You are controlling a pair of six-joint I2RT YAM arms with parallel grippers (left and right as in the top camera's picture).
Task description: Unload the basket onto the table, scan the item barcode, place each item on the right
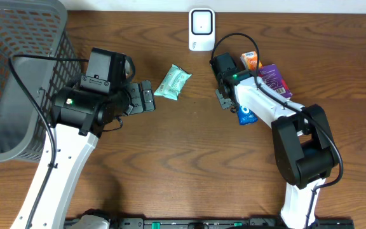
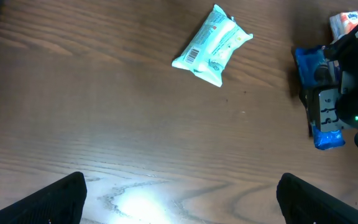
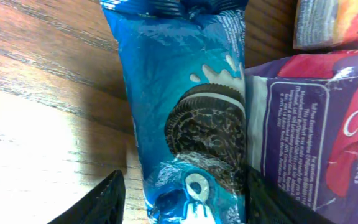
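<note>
The white barcode scanner (image 1: pixel 201 28) stands at the table's far edge. A teal wipes pack (image 1: pixel 172 83) lies left of centre, its barcode side up (image 2: pixel 193 56). My left gripper (image 1: pixel 146 98) (image 2: pixel 180 199) sits just left of it, open and empty over bare wood. A blue cookie pack (image 1: pixel 246 115) (image 3: pixel 185 93) lies flat on the right. My right gripper (image 1: pixel 224 98) (image 3: pixel 182 202) straddles its middle, open. One finger stands a little apart from the wrapper, the other is wedged between it and a purple packet (image 3: pixel 316 124). No barcode shows on the cookie pack.
The purple packet (image 1: pixel 276 79) and an orange packet (image 1: pixel 251 60) lie close against the cookie pack's right side. A grey mesh basket (image 1: pixel 18 76) fills the far left. The right arm (image 2: pixel 347 81) shows at the right edge of the left wrist view.
</note>
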